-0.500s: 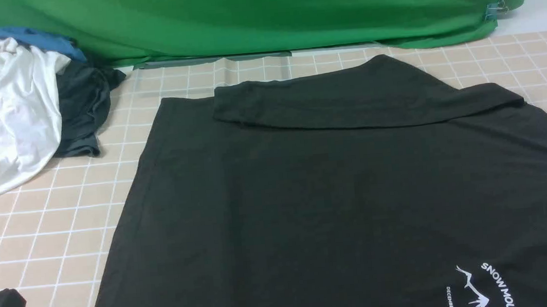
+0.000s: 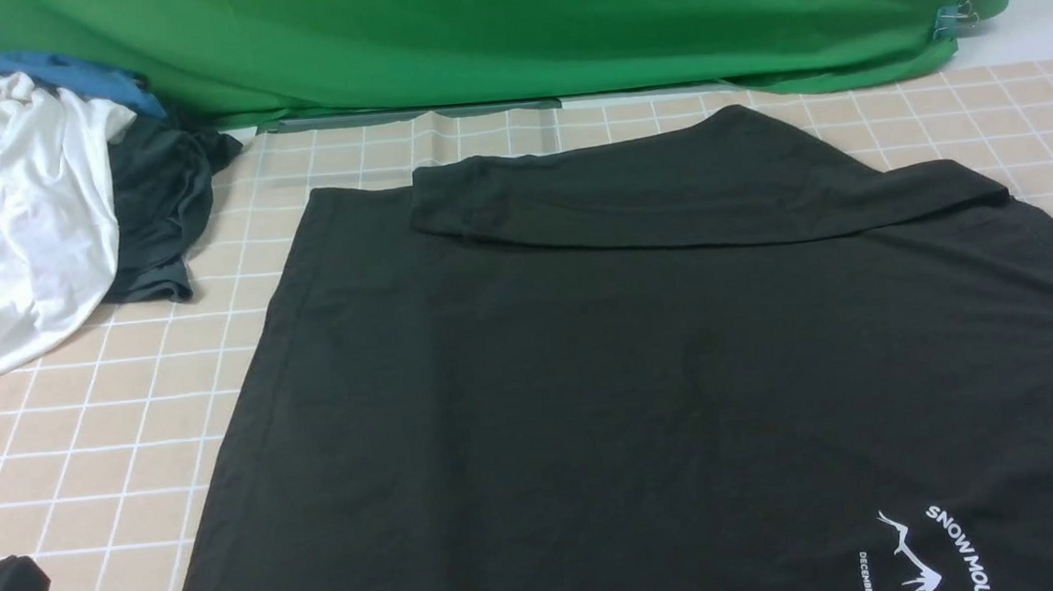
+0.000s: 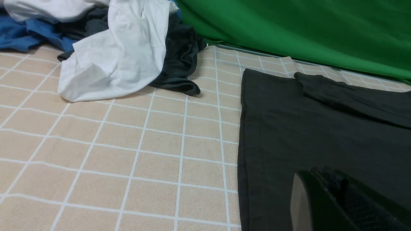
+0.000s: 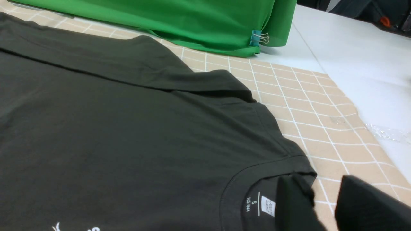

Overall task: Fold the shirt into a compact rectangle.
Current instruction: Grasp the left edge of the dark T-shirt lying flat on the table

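Front view: your black shirt (image 2: pixel 589 375) lies spread across the counter (image 2: pixel 103 404), its hem toward the left and its neckline toward the right, with the far edge turned in as a long, loose flap. That flap could spring back or ruck up if the cloth beneath gets dragged. Should your fingers pinch only one layer at the near edge, the layers would probably slide apart and the rectangle come out skewed. Your left fingers (image 3: pixel 318 179) are closed, with no cloth visibly caught between them; your right fingers (image 4: pixel 318 192) stand partly apart beside the neck label (image 4: pixel 268 206), gripping nothing visible, and a low sweep there might snag the collar. The shirt is matte, soft knit, softly creased, with a ribbed-looking curved neckband. Around it, the checked cloth shows thin white lines on beige; beyond the hem, a crumpled white garment (image 2: pixel 49 201) sits well apart, before a smooth green drape (image 2: pixel 506 34).
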